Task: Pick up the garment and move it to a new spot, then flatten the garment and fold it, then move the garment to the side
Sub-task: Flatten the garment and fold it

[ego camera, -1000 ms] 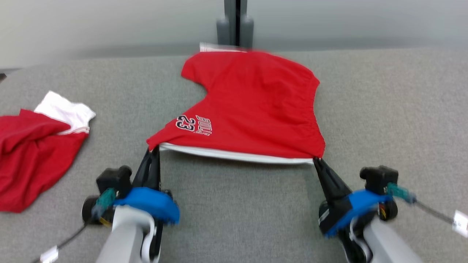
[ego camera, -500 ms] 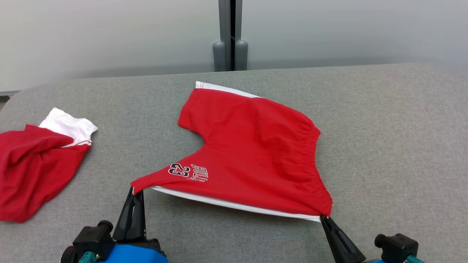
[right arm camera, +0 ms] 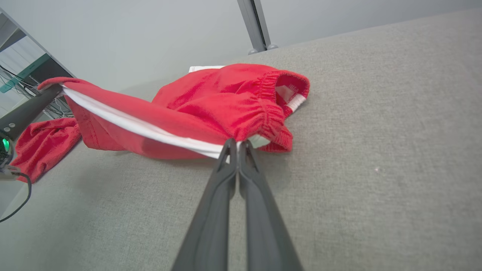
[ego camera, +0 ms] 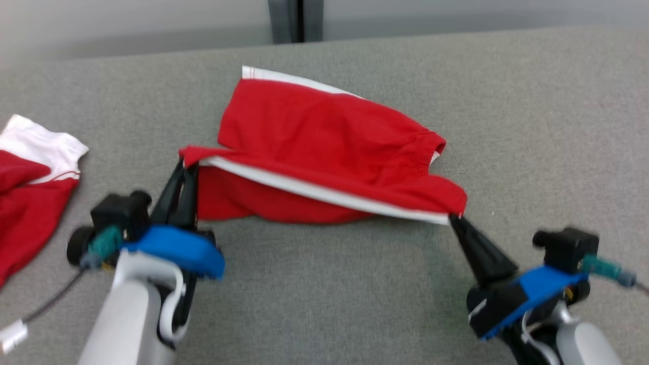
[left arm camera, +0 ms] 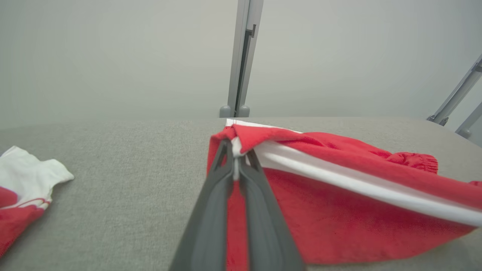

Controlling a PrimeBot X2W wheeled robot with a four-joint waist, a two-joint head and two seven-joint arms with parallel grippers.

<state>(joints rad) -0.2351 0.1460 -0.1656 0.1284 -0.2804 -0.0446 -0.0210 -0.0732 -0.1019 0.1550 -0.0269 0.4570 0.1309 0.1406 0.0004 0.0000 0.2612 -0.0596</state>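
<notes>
**Red shorts [ego camera: 324,126] stretched between two grippers above grey tabletop [ego camera: 329,294]**

At the left edge of the tabletop a second garment [ego camera: 25,213], red with a white part, lies crumpled and well apart from the work. To its right, the left gripper [ego camera: 185,167] has its two dark fingers pinched tight on the left near corner of the red shorts, just where the white stripe [ego camera: 314,190] begins. The left wrist view shows the end of that stripe clamped between the fingers. From that corner the near border of the shorts is stretched across and raised off the tabletop. The white stripe runs along it, and red cloth hangs beneath it down to the grey surface. The rest of the shorts lies behind, at the middle of the tabletop toward its far edge, and one leg with a white hem reaches nearest that edge. On the right the gathered elastic waistband [ego camera: 431,147] curves down to the right near corner. There the right gripper [ego camera: 453,219] is clamped on the cloth, its fingers pressed together with only fabric between them. Beyond the far edge a grey post [ego camera: 294,20] stands against a pale wall [ego camera: 456,12].
</notes>
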